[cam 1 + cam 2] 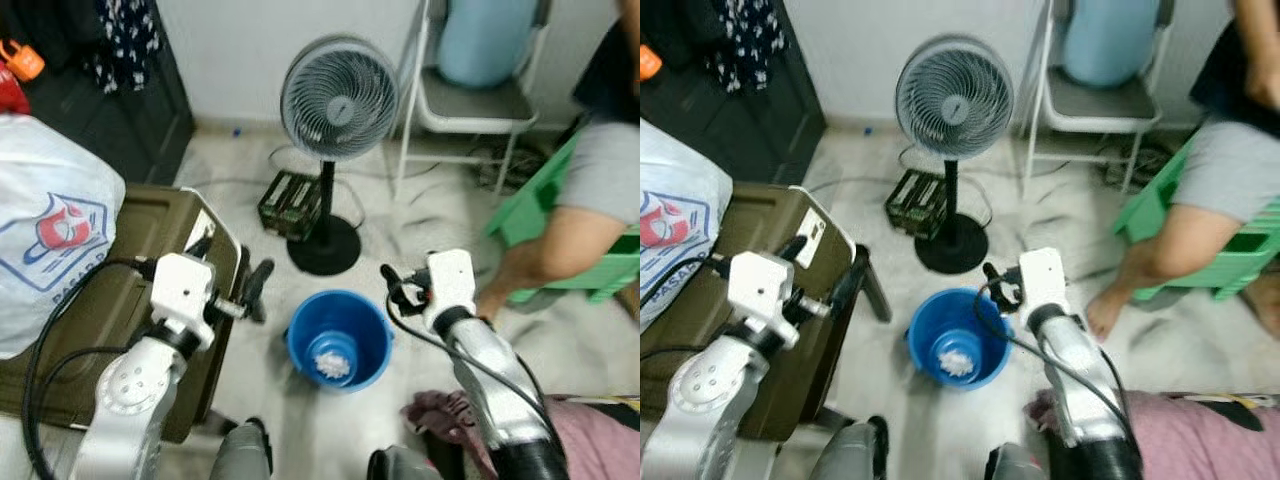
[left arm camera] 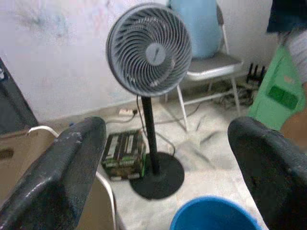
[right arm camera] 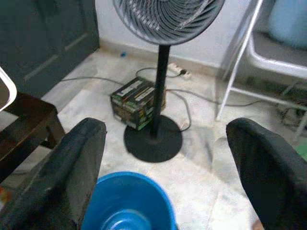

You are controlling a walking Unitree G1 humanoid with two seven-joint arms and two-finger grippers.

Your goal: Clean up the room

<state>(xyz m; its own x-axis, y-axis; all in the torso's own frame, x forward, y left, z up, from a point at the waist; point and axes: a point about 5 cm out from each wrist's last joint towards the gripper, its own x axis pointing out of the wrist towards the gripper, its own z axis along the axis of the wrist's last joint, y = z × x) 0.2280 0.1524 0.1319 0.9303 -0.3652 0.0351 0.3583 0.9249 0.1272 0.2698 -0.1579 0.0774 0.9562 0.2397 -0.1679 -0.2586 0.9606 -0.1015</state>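
Left eye view: blue bucket (image 1: 339,340) sits low center, white scraps inside, fan (image 1: 338,98) just behind. Left gripper (image 1: 250,290) and right gripper (image 1: 396,288) flank it, jaws wide open, empty. Risk: bumping the fan or the seated person's leg (image 1: 540,255) at right.

bucket (image 1: 338,340) on floor, centre | fan (image 1: 338,100) behind it | box (image 1: 290,204) left of fan base

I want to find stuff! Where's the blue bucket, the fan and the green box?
blue bucket (image 1: 303,338): left eye view, inner wall.
fan (image 1: 340,98): left eye view, grille centre.
green box (image 1: 290,203): left eye view, top face.
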